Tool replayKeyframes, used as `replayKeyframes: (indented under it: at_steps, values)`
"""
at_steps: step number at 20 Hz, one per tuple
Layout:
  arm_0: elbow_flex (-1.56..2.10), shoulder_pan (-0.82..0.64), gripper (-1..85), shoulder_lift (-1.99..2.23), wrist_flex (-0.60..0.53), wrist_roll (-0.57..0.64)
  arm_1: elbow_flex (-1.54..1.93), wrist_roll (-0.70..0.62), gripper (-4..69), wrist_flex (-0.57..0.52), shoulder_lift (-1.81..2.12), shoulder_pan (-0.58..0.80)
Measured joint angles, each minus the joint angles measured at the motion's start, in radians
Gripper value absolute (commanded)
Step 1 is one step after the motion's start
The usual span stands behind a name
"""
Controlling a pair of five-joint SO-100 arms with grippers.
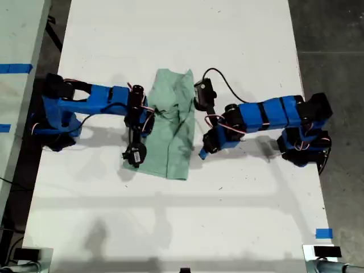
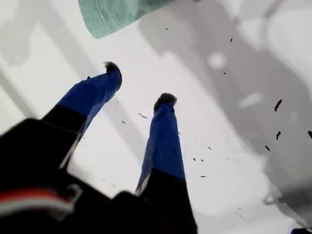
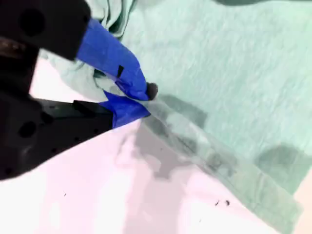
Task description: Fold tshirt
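So, the tshirt (image 1: 170, 131) lay in the middle of the bench (image 1: 170, 34) between the two arms, already bunched into a fairly narrow, rumpled strip with wrinkles through the centre. My second gripper (image 3: 146, 100) was clamped onto a hem edge of it, low against the bench, with only a thin bit of cloth between the tips. My first gripper (image 2: 139, 84) was spread wide with nothing in it, hanging over bare bench with just a corner of the shirt near its tips. I couldn't tell from the exterior view which arm was which, tbh. My take on doing this well: get the empty gripper onto the matching edge before lifting anything, otherwise one-sided pulling would probably drag the whole shirt sideways. Then lift both low and carry the edge across together so the fold lands flat instead of adding more wrinkles.
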Motion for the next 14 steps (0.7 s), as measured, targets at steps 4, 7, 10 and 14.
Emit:
replayKeyframes:
  at_steps: [4,7,10,14]
  values:
    - [-0.276,0.014,8.6,-0.187,-0.040,0.026,0.005,0.012,18.6,-0.014,0.000,-0.002]
    - [-0.288,-0.011,22.3,-0.281,-0.112,0.075,0.012,0.017,18.6,-0.028,0.000,-0.006]
    - [-0.290,-0.072,24.5,-0.374,-0.124,0.144,0.018,0.029,18.5,-0.028,0.000,-0.014]
    - [-0.259,-0.104,27.7,-0.341,0.011,0.166,0.034,0.032,18.5,-0.043,0.000,-0.018]
